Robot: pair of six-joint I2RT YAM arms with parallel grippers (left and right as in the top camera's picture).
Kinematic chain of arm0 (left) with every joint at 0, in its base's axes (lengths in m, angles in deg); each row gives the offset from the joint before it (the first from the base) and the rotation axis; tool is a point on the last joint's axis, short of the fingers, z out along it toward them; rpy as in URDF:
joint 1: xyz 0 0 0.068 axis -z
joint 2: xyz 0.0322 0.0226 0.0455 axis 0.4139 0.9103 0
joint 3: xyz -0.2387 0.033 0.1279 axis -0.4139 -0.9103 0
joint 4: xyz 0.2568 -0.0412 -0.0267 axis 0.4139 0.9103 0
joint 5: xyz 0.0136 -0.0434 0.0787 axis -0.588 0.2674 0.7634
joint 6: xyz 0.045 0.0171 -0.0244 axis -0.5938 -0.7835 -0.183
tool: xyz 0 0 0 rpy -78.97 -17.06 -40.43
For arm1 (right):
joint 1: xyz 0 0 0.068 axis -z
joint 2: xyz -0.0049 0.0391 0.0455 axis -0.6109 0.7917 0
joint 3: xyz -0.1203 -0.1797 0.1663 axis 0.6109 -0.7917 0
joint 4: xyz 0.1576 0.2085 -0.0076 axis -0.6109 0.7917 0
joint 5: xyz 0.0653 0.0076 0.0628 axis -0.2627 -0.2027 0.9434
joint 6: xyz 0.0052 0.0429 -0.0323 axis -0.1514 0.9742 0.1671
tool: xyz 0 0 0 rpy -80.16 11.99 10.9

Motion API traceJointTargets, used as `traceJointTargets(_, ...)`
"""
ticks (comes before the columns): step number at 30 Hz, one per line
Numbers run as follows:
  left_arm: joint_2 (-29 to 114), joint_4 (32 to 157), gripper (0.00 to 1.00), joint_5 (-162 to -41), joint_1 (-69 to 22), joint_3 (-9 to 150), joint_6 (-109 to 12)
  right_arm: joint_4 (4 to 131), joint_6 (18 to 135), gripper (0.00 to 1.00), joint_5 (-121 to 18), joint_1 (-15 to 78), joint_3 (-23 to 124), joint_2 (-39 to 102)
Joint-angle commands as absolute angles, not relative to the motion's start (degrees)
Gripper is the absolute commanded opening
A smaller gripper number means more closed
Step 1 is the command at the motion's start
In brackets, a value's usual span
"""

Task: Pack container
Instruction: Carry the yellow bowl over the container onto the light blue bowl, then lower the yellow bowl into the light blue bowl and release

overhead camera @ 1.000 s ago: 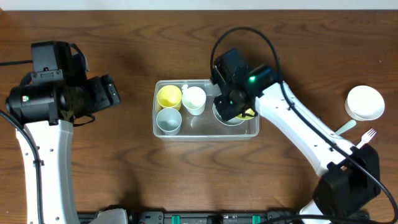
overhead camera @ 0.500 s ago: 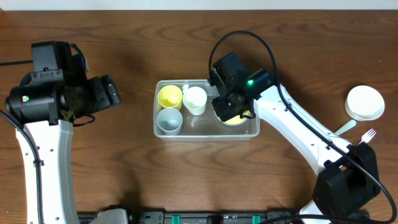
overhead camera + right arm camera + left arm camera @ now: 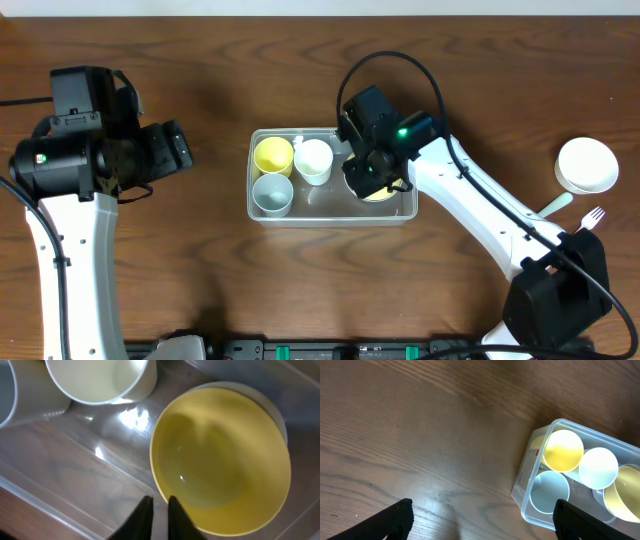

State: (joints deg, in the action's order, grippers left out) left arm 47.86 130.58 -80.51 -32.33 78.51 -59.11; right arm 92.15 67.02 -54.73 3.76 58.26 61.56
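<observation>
Table of dark wood, seen from above (image 3: 200, 260). A clear plastic container (image 3: 325, 205) sits at its middle, with a yellow cup (image 3: 272, 155), a white cup (image 3: 313, 160) and a pale blue cup (image 3: 271, 193) at its left end. The right arm reaches over the container's right end, and the right gripper (image 3: 368, 170) hangs above a yellow bowl (image 3: 388, 191) lying inside. A second ago the gripper hid nearly all of that bowl. It has since shifted slightly and more yellow shows. This suggests the bowl has just been set down, so this item is probably packed. A white bowl (image 3: 587, 165), a fork (image 3: 592, 216) and a spoon (image 3: 556, 205) lie close together near the table's right edge, likely still to go in. The left arm stands far to the left, and the left gripper (image 3: 175, 148) touches nothing.

Left wrist view: the jaws stand wide apart with only bare table between them, holding nothing. The container (image 3: 522, 492) lies ahead to the right, the three cups inside.

Right wrist view: this looks down into the yellow bowl (image 3: 220, 460), which sits beside the white cup (image 3: 100, 377) in the container. A paler rim shows behind the bowl, so it may rest in another bowl. The jaws are nearly together with a thin slit between them, their tips right at the bowl's near rim. Whether they pinch that rim or are clear of it cannot be told.
</observation>
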Motion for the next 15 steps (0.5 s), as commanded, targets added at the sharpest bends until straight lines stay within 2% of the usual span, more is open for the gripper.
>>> traceJointTargets(1, 48.2, 130.8, 0.89, -80.4, -32.6, 78.4, -58.6, 92.5, 67.1, 0.19, -54.8, 3.5, 58.0, 61.4)
traceJointTargets(9, 48.2, 130.8, 0.89, -80.4, -32.6, 78.4, -58.6, 92.6, 67.1, 0.15, -54.8, 3.5, 58.0, 61.4)
traceJointTargets(11, 48.2, 130.8, 0.89, -80.4, -32.6, 78.4, -58.6, 92.5, 67.1, 0.11, -55.0, 3.5, 58.0, 61.4)
traceJointTargets(13, 48.2, 131.0, 0.89, -80.4, -32.6, 78.4, -58.6, 92.5, 68.1, 0.02, -56.5, 3.5, 58.0, 61.4)
traceJointTargets(15, 48.2, 131.2, 0.89, -80.4, -32.6, 78.4, -58.6, 92.5, 69.7, 0.01, -58.6, 3.5, 58.0, 61.4)
